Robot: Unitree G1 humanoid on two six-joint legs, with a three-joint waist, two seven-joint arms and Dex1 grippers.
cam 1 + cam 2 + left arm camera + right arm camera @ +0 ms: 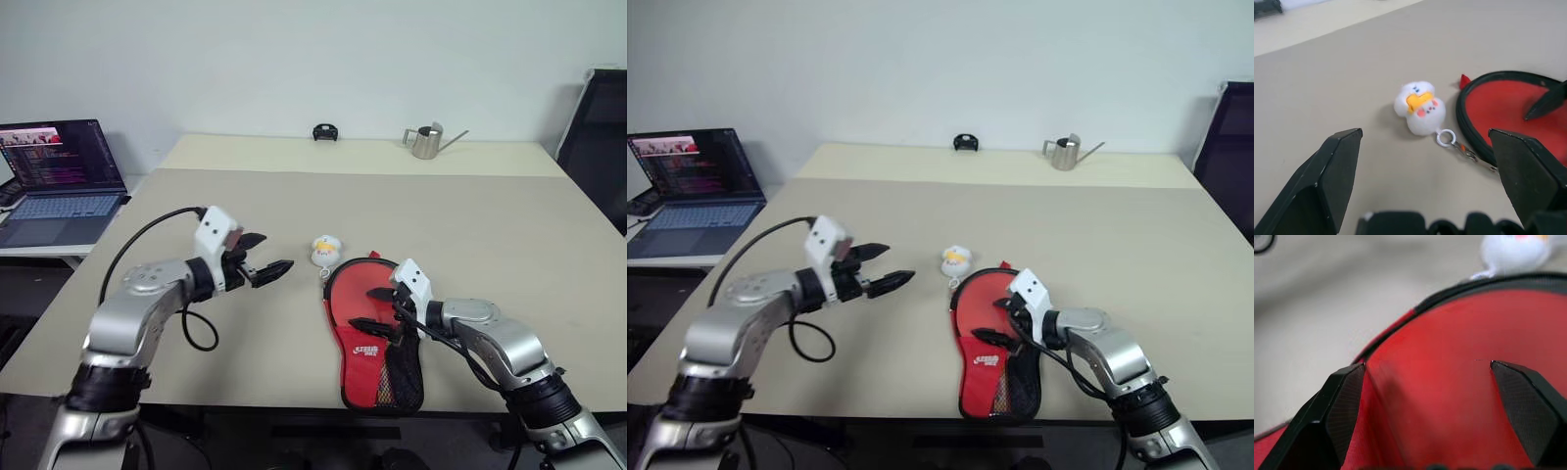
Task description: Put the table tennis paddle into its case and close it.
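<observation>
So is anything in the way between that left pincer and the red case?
Nothing big: only bare table and a small white plush duck keychain, lying just beside the case rim. The open left pincer hovers apart from both.

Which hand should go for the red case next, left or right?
Right, probably. The right hand hangs open directly over the case, fingers spread above its red face. The left hand is open too, but off beside it, nearer the small plush keychain.
</observation>
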